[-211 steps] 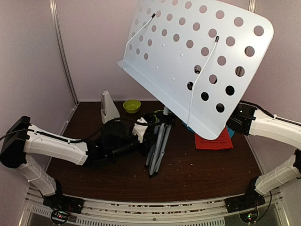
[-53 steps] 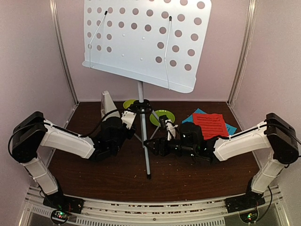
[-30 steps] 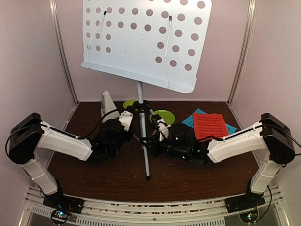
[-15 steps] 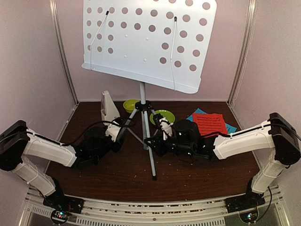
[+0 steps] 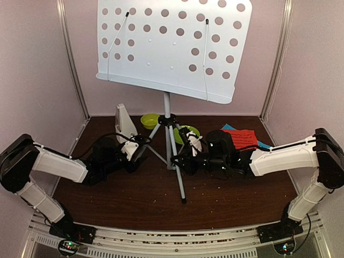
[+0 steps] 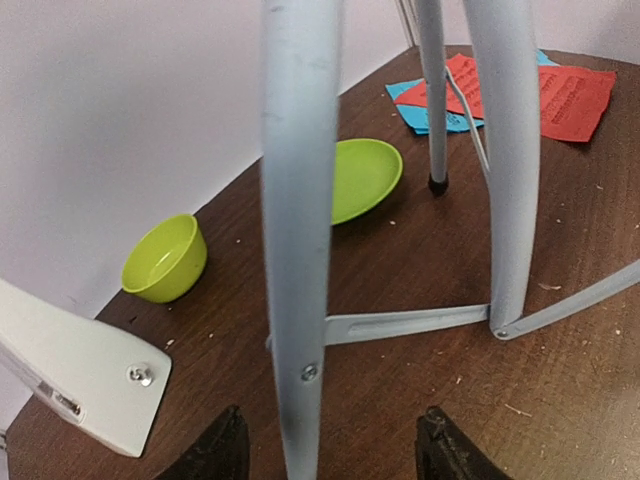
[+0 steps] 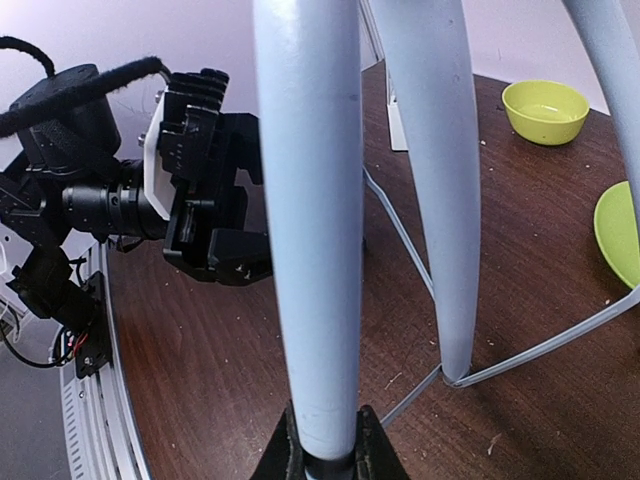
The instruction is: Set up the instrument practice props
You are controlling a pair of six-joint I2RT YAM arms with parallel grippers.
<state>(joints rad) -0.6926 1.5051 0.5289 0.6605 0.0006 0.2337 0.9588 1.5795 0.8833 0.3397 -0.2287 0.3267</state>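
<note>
The pale grey perforated music-stand desk (image 5: 172, 48) stands high on the grey tripod (image 5: 169, 134), whose legs are spread on the table. My right gripper (image 5: 180, 161) is shut on the front leg (image 7: 310, 200), its black fingertips (image 7: 285, 455) pinching it low in the right wrist view. My left gripper (image 6: 330, 460) is open around the left leg (image 6: 300, 250), which runs closer to the left finger (image 6: 215, 455) without touching either. The whitish metronome (image 5: 125, 122) stands at the back left. Red (image 5: 244, 138) and blue (image 5: 228, 128) music sheets lie at the back right.
A lime-green bowl (image 5: 150, 120) and a lime-green plate (image 5: 185, 131) sit behind the tripod, also seen as bowl (image 6: 165, 258) and plate (image 6: 365, 178) past the legs. Pink walls close in the table on three sides. Thin braces (image 6: 410, 322) link the legs near the tabletop.
My left gripper has opened and let go of the left leg, drawing back left. The tripod legs have spread and the desk has swung left. The right gripper has moved down and closed on the front leg.
</note>
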